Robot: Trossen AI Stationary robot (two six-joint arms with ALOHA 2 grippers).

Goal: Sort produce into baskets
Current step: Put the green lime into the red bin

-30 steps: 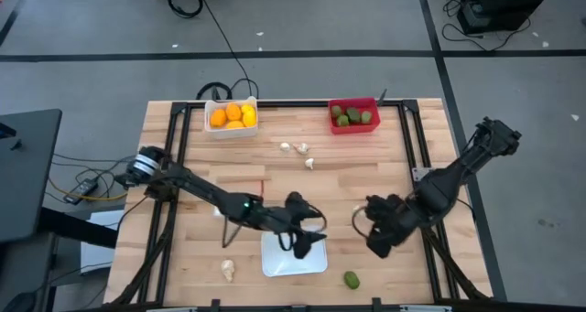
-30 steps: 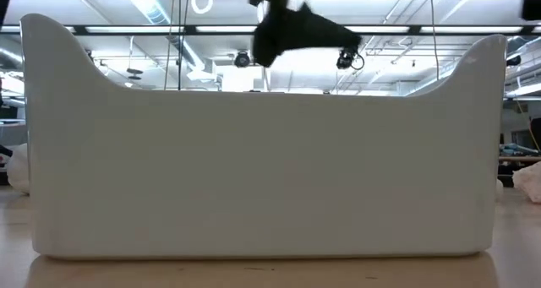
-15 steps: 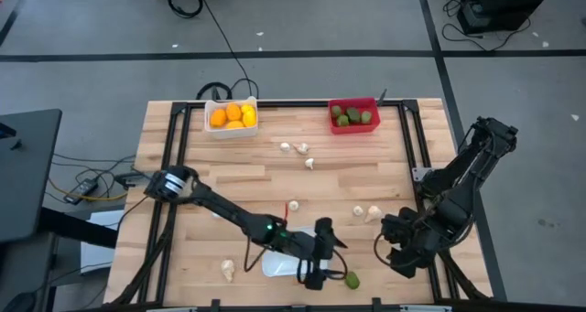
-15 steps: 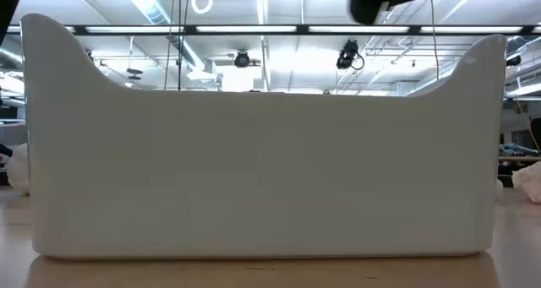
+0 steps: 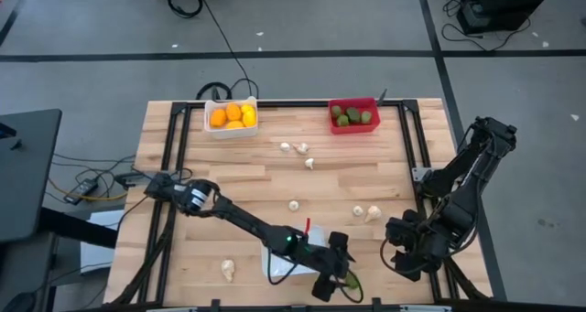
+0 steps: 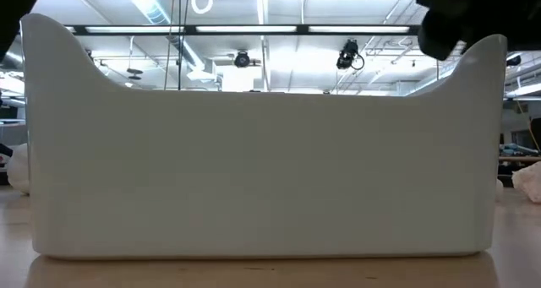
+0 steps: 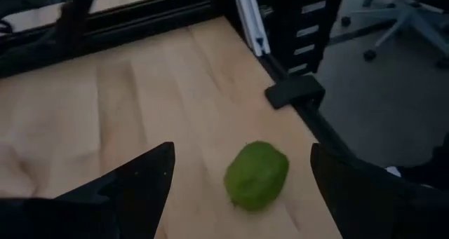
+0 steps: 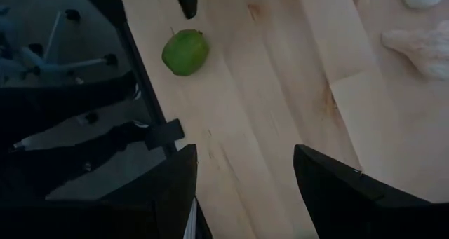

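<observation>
Loose garlic bulb [image 5: 227, 270] lies near the table's [image 5: 366, 179] front-left corner, untouched. White bin [image 5: 232, 117] at the far left holds the orange and yellow fruits; red bin [image 5: 354, 116] at the far right holds green ones. Between them, nearer mid-table, three garlic bulbs [image 5: 297, 151] sit loose, one more [image 5: 293, 205] lies alone, and another pair [image 5: 366, 212] lies towards the right.

Left arm: over the past second it has swept from above the shallow white tray [image 5: 279, 263] to the front edge. Left pincer [image 5: 335, 286] now hangs over the stray green fruit [image 5: 352, 279], fingers spread wide with nothing between them. In the left wrist view the green fruit [image 7: 256, 175] sits on the wood between the two fingers, close to the table's edge.

Low view: the tray wall [image 6: 254, 170] fills the frame; a dark bit of arm shows at the upper right.

Right arm: it has shifted only slightly towards the front-right corner in the same second. Right pincer [image 5: 409, 248] waits there, fingers apart and empty. Its wrist view catches the green fruit [image 8: 185, 52] farther off.

Judgement: green fruit is the chosen target and a grasp looks imminent. Its destination should be the red bin, across the table. Risk: the fruit is round and near the edge, so a nudge could roll it off.
</observation>
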